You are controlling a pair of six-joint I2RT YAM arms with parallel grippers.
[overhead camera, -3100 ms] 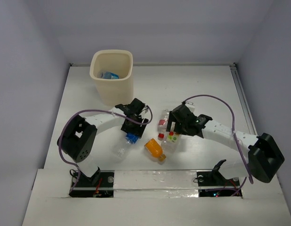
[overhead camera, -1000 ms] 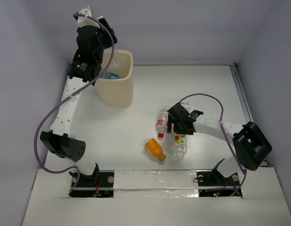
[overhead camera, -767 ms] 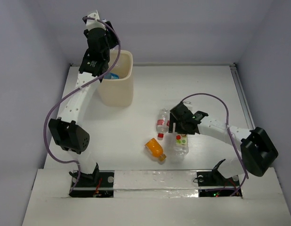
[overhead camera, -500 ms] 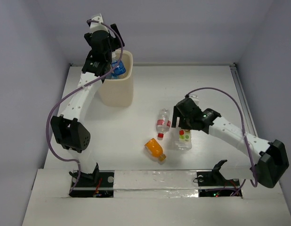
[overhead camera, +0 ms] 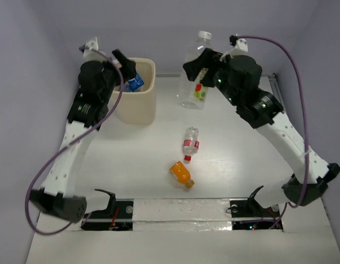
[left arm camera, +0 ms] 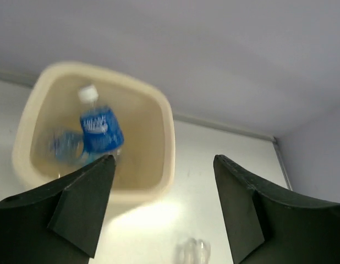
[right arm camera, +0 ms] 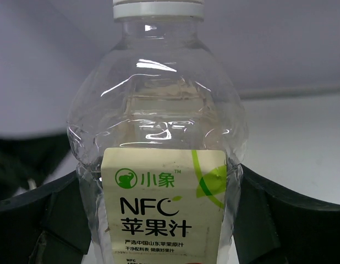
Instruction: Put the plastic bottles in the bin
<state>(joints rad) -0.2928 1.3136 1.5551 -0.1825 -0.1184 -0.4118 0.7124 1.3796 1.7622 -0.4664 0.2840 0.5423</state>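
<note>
Above the bin [overhead camera: 131, 107], at the far left of the bench [overhead camera: 241, 148], recorded the left fingers [left arm camera: 82, 203] spread apart with nothing between them. Looked down past them, in the left wrist view, into the bin's open mouth. Counted two bottles inside: a blue-labelled bottle [left arm camera: 101, 127], white cap toward the far wall, and a second blue-labelled bottle [left arm camera: 65, 146], blurred, just to its left. Could not tell whether the first was resting or in mid-air.

Noted the right arm lifted high over the far middle of the bench, to the right of the bin and apart from it. Found the right fingers [right arm camera: 269, 209] clamped on the fruit-print bottle [overhead camera: 195, 74], one on each side of the label, white cap uppermost in the wrist view. Saw clear walls above the label. Held well off the bench, not over the bin.

Logged two more bottles lying near the middle of the bench: a red-labelled bottle [overhead camera: 190, 144], red cap toward the near edge, and an orange bottle [overhead camera: 180, 173] just nearer, close by with a small gap.
</note>
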